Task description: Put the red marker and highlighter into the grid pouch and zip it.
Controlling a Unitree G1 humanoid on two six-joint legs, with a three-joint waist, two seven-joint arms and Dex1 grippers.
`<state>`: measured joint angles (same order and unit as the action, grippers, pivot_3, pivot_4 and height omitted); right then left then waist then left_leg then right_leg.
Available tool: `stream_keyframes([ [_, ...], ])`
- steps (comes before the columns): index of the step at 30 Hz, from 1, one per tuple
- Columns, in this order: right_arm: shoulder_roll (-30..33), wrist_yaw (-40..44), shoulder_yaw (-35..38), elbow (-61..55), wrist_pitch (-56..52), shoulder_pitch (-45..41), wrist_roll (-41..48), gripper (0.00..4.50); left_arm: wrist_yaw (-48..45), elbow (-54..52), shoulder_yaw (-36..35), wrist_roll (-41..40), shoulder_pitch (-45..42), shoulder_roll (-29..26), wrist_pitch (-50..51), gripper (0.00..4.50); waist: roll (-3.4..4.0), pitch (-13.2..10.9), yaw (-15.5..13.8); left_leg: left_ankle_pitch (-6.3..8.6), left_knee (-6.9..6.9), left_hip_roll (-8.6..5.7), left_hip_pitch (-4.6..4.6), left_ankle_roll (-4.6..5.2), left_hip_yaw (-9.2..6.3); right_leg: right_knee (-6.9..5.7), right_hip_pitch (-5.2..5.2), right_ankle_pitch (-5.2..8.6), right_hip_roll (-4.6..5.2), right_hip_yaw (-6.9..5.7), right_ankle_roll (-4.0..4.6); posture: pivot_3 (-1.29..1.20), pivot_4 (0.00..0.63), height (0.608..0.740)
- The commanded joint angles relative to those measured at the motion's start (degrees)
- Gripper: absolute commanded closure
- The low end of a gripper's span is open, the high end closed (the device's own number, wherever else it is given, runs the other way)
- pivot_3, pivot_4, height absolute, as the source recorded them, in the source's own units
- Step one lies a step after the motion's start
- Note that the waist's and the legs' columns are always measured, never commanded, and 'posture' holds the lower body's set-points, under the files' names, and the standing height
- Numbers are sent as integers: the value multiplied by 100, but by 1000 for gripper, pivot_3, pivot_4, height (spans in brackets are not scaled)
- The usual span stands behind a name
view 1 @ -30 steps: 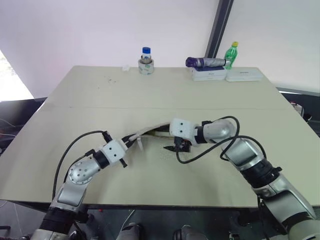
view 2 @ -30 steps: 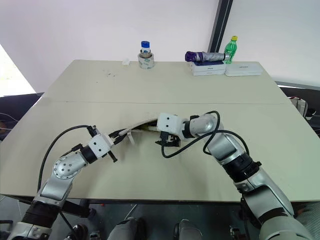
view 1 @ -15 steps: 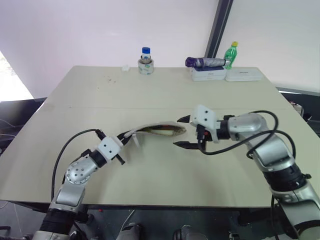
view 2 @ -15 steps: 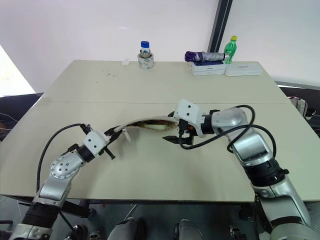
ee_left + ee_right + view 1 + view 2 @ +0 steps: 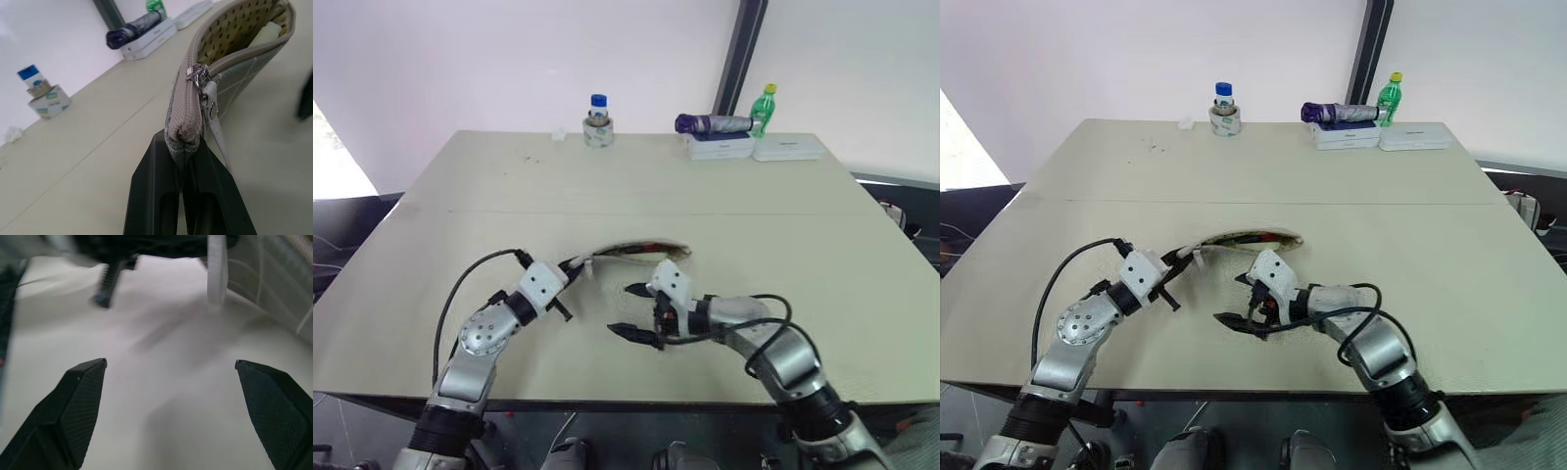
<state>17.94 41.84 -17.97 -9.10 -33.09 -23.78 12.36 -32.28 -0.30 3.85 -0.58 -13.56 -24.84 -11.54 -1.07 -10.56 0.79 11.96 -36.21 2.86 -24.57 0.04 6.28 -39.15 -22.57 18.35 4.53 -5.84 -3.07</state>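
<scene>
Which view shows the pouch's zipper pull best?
The left wrist view: the zipper pull hangs at the end of the pouch clamped by the left gripper. Both eye views show the pouch small and gaping open; the right wrist view catches one blurred corner.

Most of the grid pouch (image 5: 230, 68) contents, hidden behind its fabric lip
</scene>
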Motion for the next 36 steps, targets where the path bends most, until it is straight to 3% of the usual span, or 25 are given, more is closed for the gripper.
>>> stream_keyframes([
  [1, -509, -462, 88, 530, 390, -342, -153, 135, -128, -304, 71, 23, 0, -111, -22, 4500, 1, 0, 4, 0, 0, 0, 0, -1, 1, 0, -1, 0, -1, 0, 0, 0, 150, 737],
  [8, -1115, -498, 223, 812, 476, -427, 41, 135, -123, -332, 122, 138, 6, -147, -43, 4500, 0, 0, -12, -1, 1, 0, 0, -1, 0, 0, 1, 0, 1, 0, 0, 0, 150, 737],
  [9, -1120, -501, 190, 845, 525, -437, -7, 370, -117, -341, 124, 145, 11, -143, -40, 4500, 0, 0, -10, 0, 0, -1, 0, -1, 0, 0, 2, 0, 1, 0, 0, 0, 150, 737],
  [11, -1226, -466, 279, 807, 453, -431, 173, 949, -103, -346, 118, 150, 15, -140, -36, 4500, 0, 0, -5, 0, -1, 0, 0, -1, 0, 0, 2, 0, 1, 0, 0, 0, 150, 737],
  [16, -1295, -462, 299, 797, 384, -431, 224, 3645, -59, -298, 99, 171, 11, -138, -63, 4500, 1, 0, 3, -1, 4, 1, 0, -1, -1, 0, -1, 0, 1, 0, 0, 0, 150, 737],
  [18, -1263, -445, 298, 773, 348, -418, 236, 4349, -54, -291, 97, 175, 16, -140, -63, 4500, 0, 0, 4, -1, 4, 1, 0, -1, -1, 0, 0, 0, 1, 0, 0, 0, 150, 737],
  [25, -833, -343, 426, 511, 263, -303, 253, 4349, 53, -185, -33, 276, 85, -258, -173, 4500, 0, 0, -1, 0, 3, 0, 0, -1, -1, 0, 0, 0, 2, 0, 0, 0, 150, 737],
  [31, 249, 104, 668, 212, 246, 59, 280, 4349, -13, 161, -329, 159, 389, -740, -564, 4500, 1, 0, 0, 0, 6, 1, 1, -1, -1, 3, -2, 0, 3, 0, 1, 0, 150, 737],
  [36, 1072, 400, 957, 676, 602, 149, 113, 4349, -205, 371, -449, -30, 572, -1007, -1002, 4500, 2, -1, -3, 1, 7, 2, 2, -1, 0, 3, -3, 0, 4, 1, 1, 0, 150, 737],
])
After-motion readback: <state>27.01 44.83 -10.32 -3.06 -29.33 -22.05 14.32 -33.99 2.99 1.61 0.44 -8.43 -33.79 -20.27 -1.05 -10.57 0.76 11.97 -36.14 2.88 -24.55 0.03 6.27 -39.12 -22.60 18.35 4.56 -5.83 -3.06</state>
